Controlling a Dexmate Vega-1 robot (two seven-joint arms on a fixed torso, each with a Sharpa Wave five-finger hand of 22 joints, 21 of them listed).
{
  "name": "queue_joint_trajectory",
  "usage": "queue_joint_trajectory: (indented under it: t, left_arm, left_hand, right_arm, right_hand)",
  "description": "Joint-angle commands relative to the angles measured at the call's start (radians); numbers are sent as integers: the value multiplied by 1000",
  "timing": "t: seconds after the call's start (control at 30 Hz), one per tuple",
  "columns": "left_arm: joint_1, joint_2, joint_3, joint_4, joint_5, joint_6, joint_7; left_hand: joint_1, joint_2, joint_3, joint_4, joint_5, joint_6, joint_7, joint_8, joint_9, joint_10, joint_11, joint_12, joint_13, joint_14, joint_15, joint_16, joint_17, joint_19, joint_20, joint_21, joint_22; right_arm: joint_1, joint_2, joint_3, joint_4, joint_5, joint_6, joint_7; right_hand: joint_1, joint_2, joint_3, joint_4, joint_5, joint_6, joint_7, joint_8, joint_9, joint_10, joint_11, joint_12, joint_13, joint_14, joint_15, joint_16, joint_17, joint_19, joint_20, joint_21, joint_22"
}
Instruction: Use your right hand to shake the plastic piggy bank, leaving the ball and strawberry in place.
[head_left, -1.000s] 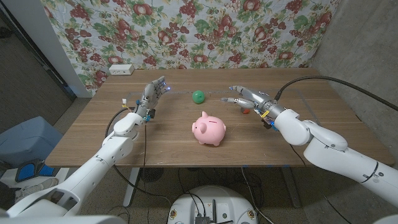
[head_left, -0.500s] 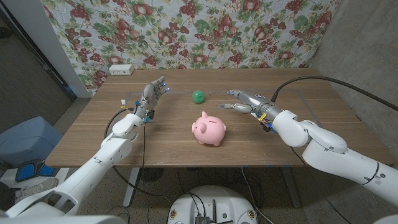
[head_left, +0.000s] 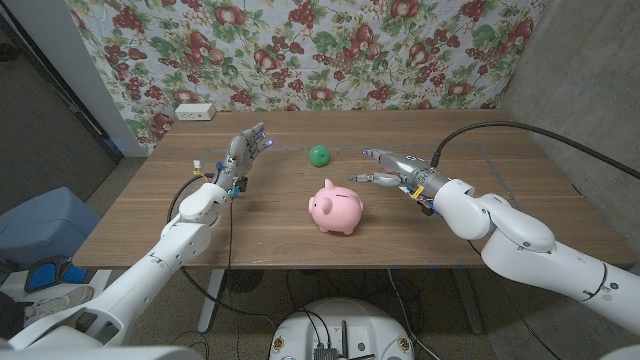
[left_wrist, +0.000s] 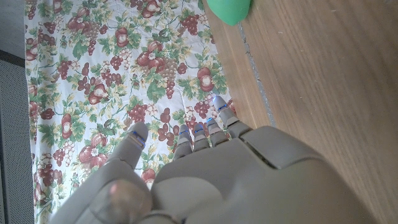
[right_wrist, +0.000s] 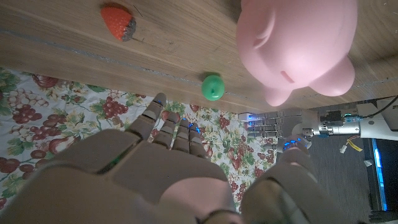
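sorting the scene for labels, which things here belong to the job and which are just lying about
Job:
pink piggy bank
right hand, open beside it
green ball, stays put
strawberry, stays put

Lying about:
left hand, idle
white box at the table's far edge

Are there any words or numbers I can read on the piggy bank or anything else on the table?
None can be read.
The pink piggy bank shows no writing.
The green ball is plain.
The white box at the table's far edge is too small to tell.
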Motion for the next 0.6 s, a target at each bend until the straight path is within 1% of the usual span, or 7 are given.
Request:
queue_joint_trajectory:
  t: [0.03, 0.17, 0.2, 0.4, 0.53, 0.6]
  left_arm:
    - [-12, 0, -1, 17, -4, -11, -20]
    - [-15, 0, -1, 23, -7, -10, -28]
    - [-15, 1, -1, 24, -6, -11, -29]
    - [-12, 2, -3, 27, -10, -13, -32]
    - [-8, 5, -6, 24, -12, -14, -33]
    - [-7, 5, -6, 24, -13, -15, -32]
  left_hand:
    - [-10, 42, 0, -3, 5, 0, 3, 3, 4, 4, -7, 4, 4, 8, -3, -1, 0, 8, -4, -3, 6]
    - [-11, 42, 0, -3, 5, 0, 4, 3, 4, 6, -6, 4, 4, 9, -3, -1, 0, 9, -3, -5, 6]
    - [-11, 42, 0, -3, 5, 0, 4, 3, 4, 6, -7, 4, 4, 9, -3, -1, 0, 9, -3, -6, 6]
    - [-12, 42, 0, -3, 5, 0, 5, 4, 4, 6, -6, 4, 4, 9, -3, -2, 0, 12, -4, -9, 6]
    - [-13, 42, 0, -3, 5, 0, 5, 3, 4, 7, -7, 4, 4, 9, -3, -1, 0, 13, -3, -11, 6]
    - [-13, 42, 0, -3, 5, 0, 4, 3, 4, 6, -6, 4, 4, 9, -3, -2, 0, 14, -3, -13, 6]
  right_arm:
    - [33, 12, -55, -39, -64, -68, 98]
    - [48, 21, -72, -46, -79, -90, 138]
    - [50, 24, -77, -46, -84, -94, 143]
    - [64, 37, -94, -51, -99, -118, 176]
    - [78, 43, -111, -55, -114, -134, 204]
    - [87, 47, -120, -58, -121, -145, 225]
  right_hand:
    - [13, 1, -6, 1, 10, -18, 5, 5, 6, -12, 7, -4, 3, -9, 4, 0, 3, -4, 5, -3, 1]
    - [23, -7, -11, 1, 17, -34, 11, 4, 7, -27, 14, -4, 5, -21, 10, -4, 3, -10, 7, -9, 1]
    - [27, -10, -13, 1, 20, -46, 15, 2, 7, -31, 15, -3, 5, -25, 12, -5, 3, -16, 11, -13, 1]
    - [37, -18, -20, 2, 26, -62, 20, 4, 8, -44, 21, -2, 7, -44, 26, -10, 4, -29, 13, -21, 1]
    - [43, -20, -24, 3, 30, -71, 24, 5, 9, -53, 21, -2, 8, -56, 31, -13, 4, -37, 19, -26, 2]
    - [47, -21, -28, 4, 33, -79, 28, 5, 10, -60, 25, -2, 10, -66, 36, -16, 4, -47, 24, -32, 2]
